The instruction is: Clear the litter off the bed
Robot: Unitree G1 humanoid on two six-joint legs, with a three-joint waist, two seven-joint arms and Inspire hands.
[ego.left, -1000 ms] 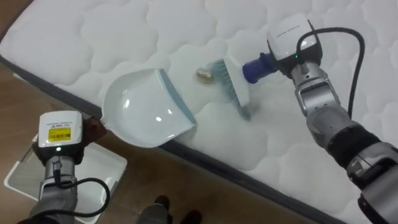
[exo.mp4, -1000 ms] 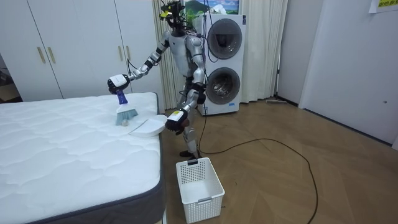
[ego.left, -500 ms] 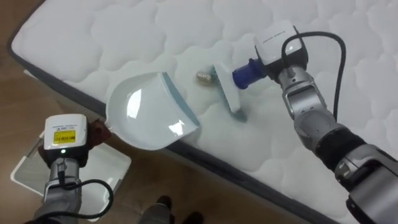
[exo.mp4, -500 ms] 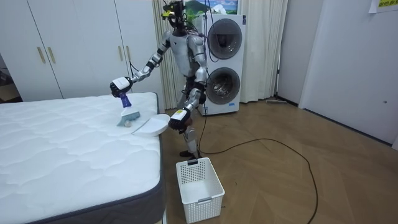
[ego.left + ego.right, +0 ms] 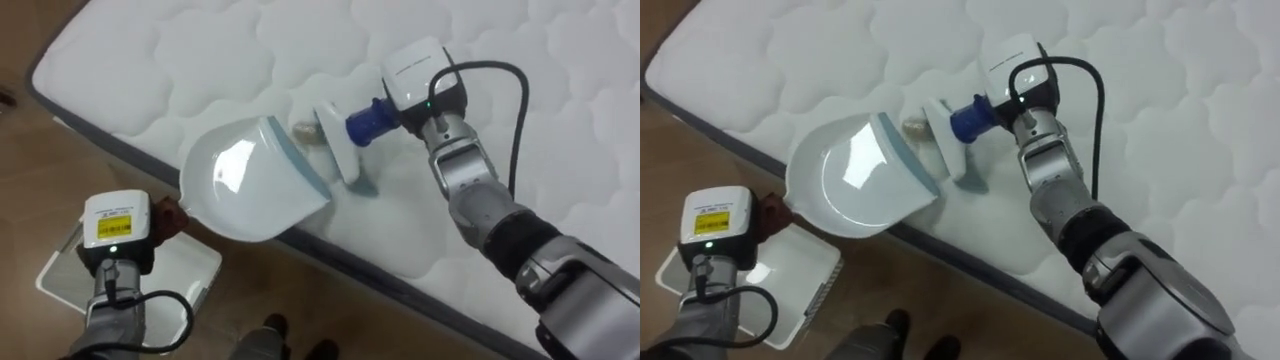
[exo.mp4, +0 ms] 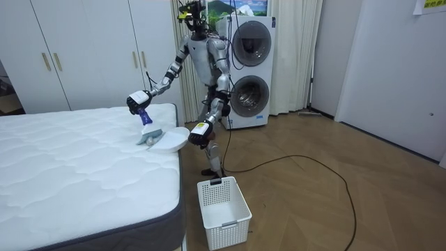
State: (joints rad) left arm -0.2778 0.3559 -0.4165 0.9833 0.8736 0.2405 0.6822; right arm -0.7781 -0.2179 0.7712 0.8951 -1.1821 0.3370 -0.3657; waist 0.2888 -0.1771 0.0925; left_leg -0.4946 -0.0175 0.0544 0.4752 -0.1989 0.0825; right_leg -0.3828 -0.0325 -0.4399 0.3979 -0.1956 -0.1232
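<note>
A white dustpan (image 5: 245, 185) with a grey-blue lip rests on the mattress (image 5: 180, 60) at its edge. My left hand (image 5: 116, 226), off the bed's side, is shut on its dark handle. My right hand (image 5: 418, 82) is shut on the blue handle of a white brush (image 5: 337, 147) with teal bristles. The brush head stands on the mattress just right of the dustpan's lip. A small brownish scrap (image 5: 303, 130) lies between brush head and lip. In the room view I stand at the bed's corner, with my right arm stretched over the mattress (image 6: 70, 160).
A white slatted basket (image 5: 190, 262) stands on the wooden floor below the dustpan, near my feet (image 6: 223, 203). Two stacked washing machines (image 6: 248, 70) are behind me, and white wardrobes (image 6: 70, 56) stand beyond the bed.
My right hand has swept the brush left toward the dustpan, pushing the scrap up to its lip. The dustpan stays at the mattress edge. The eye view itself has shifted a little.
</note>
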